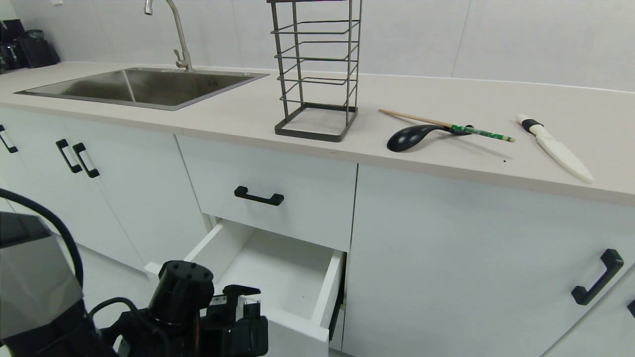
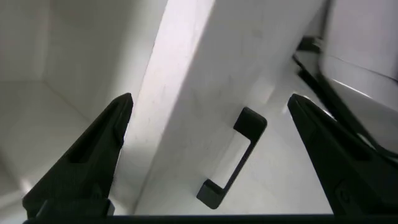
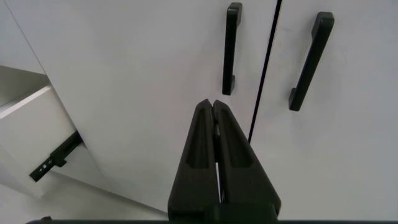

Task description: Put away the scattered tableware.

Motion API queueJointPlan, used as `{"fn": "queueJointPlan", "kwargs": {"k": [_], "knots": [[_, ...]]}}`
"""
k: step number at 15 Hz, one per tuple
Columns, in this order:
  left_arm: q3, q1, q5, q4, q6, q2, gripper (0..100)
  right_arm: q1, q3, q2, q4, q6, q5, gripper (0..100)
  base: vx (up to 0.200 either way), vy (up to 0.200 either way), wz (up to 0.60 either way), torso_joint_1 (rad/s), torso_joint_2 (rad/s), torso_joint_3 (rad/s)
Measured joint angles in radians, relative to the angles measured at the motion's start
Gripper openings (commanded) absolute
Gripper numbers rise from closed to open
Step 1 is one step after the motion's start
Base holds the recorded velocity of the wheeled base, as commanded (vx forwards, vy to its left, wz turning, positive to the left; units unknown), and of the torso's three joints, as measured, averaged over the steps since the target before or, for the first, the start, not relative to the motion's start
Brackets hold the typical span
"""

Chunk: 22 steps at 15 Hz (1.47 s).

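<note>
Tableware lay scattered on the bench (image 1: 238, 114), to the right of the wire rack (image 1: 317, 74): a black spoon (image 1: 412, 137), a chopstick (image 1: 446, 124) lying across its handle, and a white knife (image 1: 555, 148) farther right, set apart. Spoon and chopstick ran roughly along the bench; the knife slanted toward its near edge. All sat above and to the right of the open drawer (image 1: 278, 267), whose front the left pincer (image 2: 208, 155) straddled, released. The right pincer (image 3: 213, 106), clenched on nothing, faced the cabinet doors (image 3: 155, 74). That arm was judged the nearer.

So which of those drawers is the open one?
The lower drawer, pulled out toward the robot; the upper drawer above it sits flush and shut.
</note>
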Motion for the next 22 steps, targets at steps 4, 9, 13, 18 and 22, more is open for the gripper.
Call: {"fn": "queueJointPlan", "kwargs": {"k": [4, 9, 13, 18, 22], "knots": [[0.063, -0.019, -0.006, 0.035, -0.006, -0.106, 100, 0.001, 0.000, 0.000, 0.000, 0.000, 0.000, 0, 0.000, 0.000, 0.00, 0.000, 0.00, 0.000], [0.097, -0.108, -0.003, 0.021, -0.013, -0.197, 100, 0.000, 0.000, 0.000, 0.000, 0.000, 0.000, 0, 0.000, 0.000, 0.00, 0.000, 0.00, 0.000], [0.097, -0.142, -0.004, 0.024, -0.053, -0.260, 100, 0.000, 0.000, 0.000, 0.000, 0.000, 0.000, 0, 0.000, 0.000, 0.00, 0.000, 0.00, 0.000], [-0.119, -0.215, 0.051, -0.021, -0.647, -0.316, 100, 0.000, 0.000, 0.000, 0.000, 0.000, 0.000, 0, 0.000, 0.000, 0.00, 0.000, 0.00, 0.000], [-0.218, -0.016, -0.121, -0.074, -0.900, -0.357, 100, 0.000, 0.000, 0.000, 0.000, 0.000, 0.000, 0, 0.000, 0.000, 0.00, 0.000, 0.00, 0.000]]}}
